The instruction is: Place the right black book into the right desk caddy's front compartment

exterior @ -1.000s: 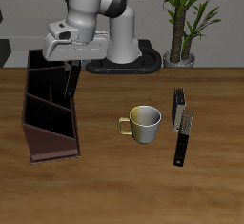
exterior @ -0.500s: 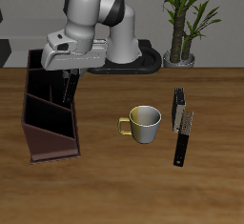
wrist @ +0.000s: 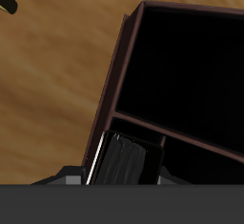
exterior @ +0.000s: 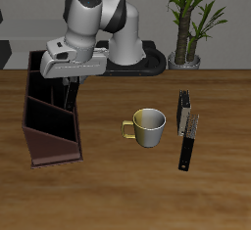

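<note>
Caddy (exterior: pixel 51 148) sits under and ahead of the tool (exterior: pixel 69 85), with its long side running toward the surface's front edge. Its front compartment is the narrow middle one right under the tool, and nothing shows inside it.

The tool is clamped on the black book (exterior: pixel 71 99), which hangs below it over the caddy's middle, close to the wall on the mug side. In the wrist view the book (wrist: pixel 126 161) hangs edge-down over the narrow middle compartment, just behind a divider, near the caddy's side wall (wrist: pixel 116 85).

Risks:
- Lowering here would take the book into the front compartment. It needs only small alignment first.
- The book is close to the side wall, so a small drift could clip the rim, twist the book in the grip or shove the caddy.
- The glossy cover could slip if bumped.

Mug (exterior: pixel 149 126) is well off to the tool's side and out of the path. Two other black books (exterior: pixel 183 126) lie beyond it, also clear.

Hard to tell:
- The caddy interior is all black in the wrist view, so depth and floor are unreadable.
- The tool's fingers are cut off there, with only grey bits showing beside the book.
- In the exterior view, book and fingers merge into one dark shape, so the book's height above the rim is unclear.
</note>
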Controlling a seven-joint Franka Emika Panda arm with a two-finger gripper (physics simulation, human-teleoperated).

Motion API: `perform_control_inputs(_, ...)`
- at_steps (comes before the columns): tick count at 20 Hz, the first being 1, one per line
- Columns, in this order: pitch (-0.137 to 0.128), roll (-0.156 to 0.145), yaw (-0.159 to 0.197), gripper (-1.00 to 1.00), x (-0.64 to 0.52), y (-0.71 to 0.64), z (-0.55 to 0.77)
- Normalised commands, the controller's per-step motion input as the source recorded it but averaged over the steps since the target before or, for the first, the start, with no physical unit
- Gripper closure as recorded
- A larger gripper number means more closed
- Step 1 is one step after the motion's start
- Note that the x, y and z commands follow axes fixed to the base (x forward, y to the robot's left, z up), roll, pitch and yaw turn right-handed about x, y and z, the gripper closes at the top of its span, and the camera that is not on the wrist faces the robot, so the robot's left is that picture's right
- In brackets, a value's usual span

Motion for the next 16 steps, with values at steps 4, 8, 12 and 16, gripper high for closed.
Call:
perform_control_inputs(4,0.024,-0.018,-0.012,1.0,0.01,-0.08,-0.12)
perform_control_inputs(8,0.031,-0.02,-0.022,1.0,0.01,-0.08,-0.11)
perform_control_inputs(12,0.038,-0.031,-0.062,-1.0,-0.02,-0.11,-0.08)
perform_control_inputs(16,0.013,-0.019,-0.018,-1.0,0.01,-0.02,0.01)
